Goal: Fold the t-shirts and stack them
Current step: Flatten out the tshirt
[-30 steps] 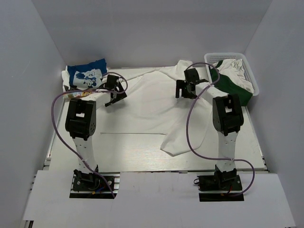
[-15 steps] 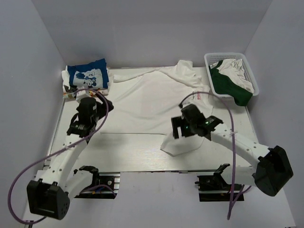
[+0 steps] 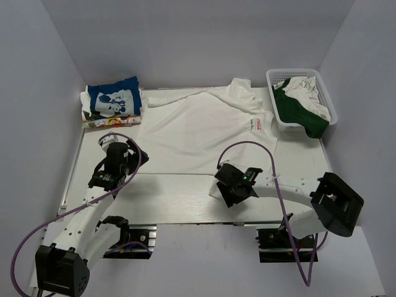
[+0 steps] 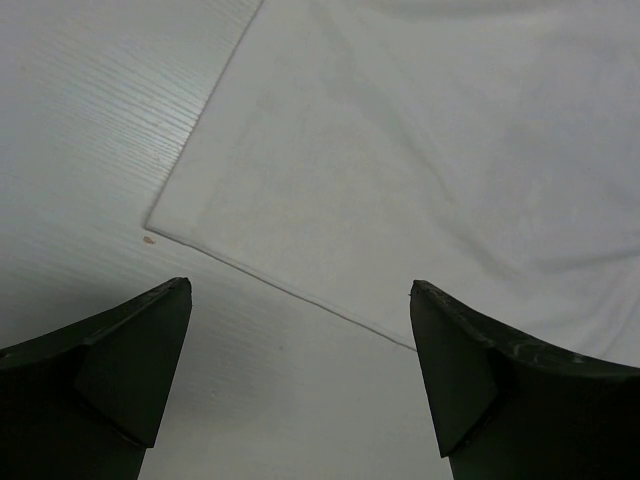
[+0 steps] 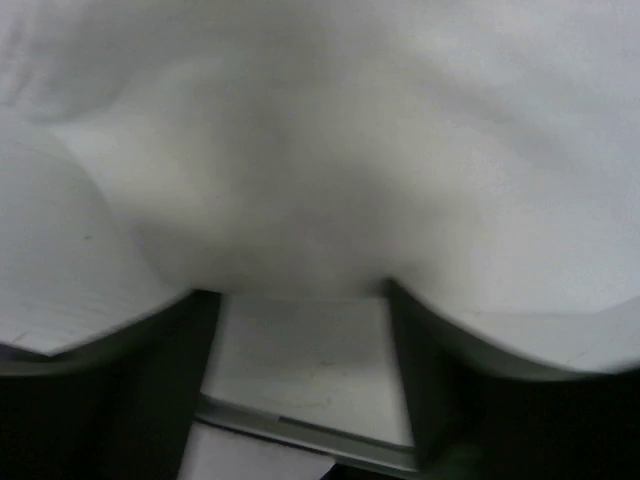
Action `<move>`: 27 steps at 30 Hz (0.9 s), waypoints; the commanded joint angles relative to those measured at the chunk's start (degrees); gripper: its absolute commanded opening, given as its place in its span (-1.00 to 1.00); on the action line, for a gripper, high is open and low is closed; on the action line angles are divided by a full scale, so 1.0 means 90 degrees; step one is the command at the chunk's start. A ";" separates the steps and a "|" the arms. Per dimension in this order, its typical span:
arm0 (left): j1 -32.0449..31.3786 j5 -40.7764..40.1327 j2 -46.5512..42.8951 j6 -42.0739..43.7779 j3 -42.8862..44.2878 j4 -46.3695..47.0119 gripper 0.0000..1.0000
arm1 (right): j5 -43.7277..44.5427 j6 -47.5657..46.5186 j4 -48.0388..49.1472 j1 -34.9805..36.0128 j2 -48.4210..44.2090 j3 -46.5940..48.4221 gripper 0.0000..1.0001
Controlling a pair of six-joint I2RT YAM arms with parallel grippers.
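The large white t-shirt [image 3: 198, 133] lies spread on the table, its red Coca-Cola logo [image 3: 257, 124] showing at the right. Its near right corner [image 3: 216, 190] is rumpled. The blue t-shirt [image 3: 114, 99] with white cartoon print lies folded at the back left. My left gripper [image 3: 124, 166] is open and empty just outside the shirt's near left corner [image 4: 160, 225]; its fingers [image 4: 130, 360] frame the hem. My right gripper [image 3: 235, 185] is open at the rumpled corner. In the right wrist view white cloth [image 5: 320, 150] bulges over the right gripper [image 5: 300, 295], with bare table between the fingers.
A white basket [image 3: 329, 99] with green and white clothes stands at the back right. More folded cloth lies under the blue shirt. The table's near edge [image 5: 300, 425] runs close behind my right gripper. White walls enclose the table.
Both arms have swung from the back of the shirt down to its near hem. The shirt's right side has been laid out, and the logo now shows.
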 commanded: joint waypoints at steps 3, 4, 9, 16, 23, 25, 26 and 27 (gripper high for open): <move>-0.0038 -0.0026 0.0008 -0.0058 0.0092 -0.0094 1.00 | 0.0720 0.0049 0.0320 0.0001 0.0498 0.0166 -0.29; -0.0038 -0.0026 0.0008 -0.0058 0.0092 -0.0094 1.00 | 0.0829 0.0098 0.0078 0.0030 0.0489 0.0244 -0.51; -0.0038 -0.0026 -0.0061 -0.0058 0.0092 0.0120 1.00 | 0.1474 0.0333 -0.1319 -0.0068 0.0274 0.1337 -1.00; -0.0038 -0.0026 0.0281 0.0001 0.0150 0.0199 1.00 | 0.0733 -0.0144 -0.2618 -0.0487 0.0489 0.2558 -1.00; -0.0038 0.0033 0.0398 0.0059 0.0150 0.0258 1.00 | 0.0215 -0.0555 -0.3098 -0.1121 0.0313 0.3339 -1.00; -0.0038 0.0033 0.0398 0.0059 0.0150 0.0258 1.00 | 0.0410 -0.0604 -0.3177 -0.1395 0.0294 0.3447 -1.00; -0.0038 0.0033 0.0398 0.0059 0.0150 0.0258 1.00 | 0.0458 -0.0720 -0.3148 -0.1560 0.0274 0.3487 -1.00; -0.0038 0.0091 0.0398 0.0059 0.0150 0.0258 1.00 | 0.0691 -0.0751 -0.3041 -0.1610 0.0303 0.3477 -1.00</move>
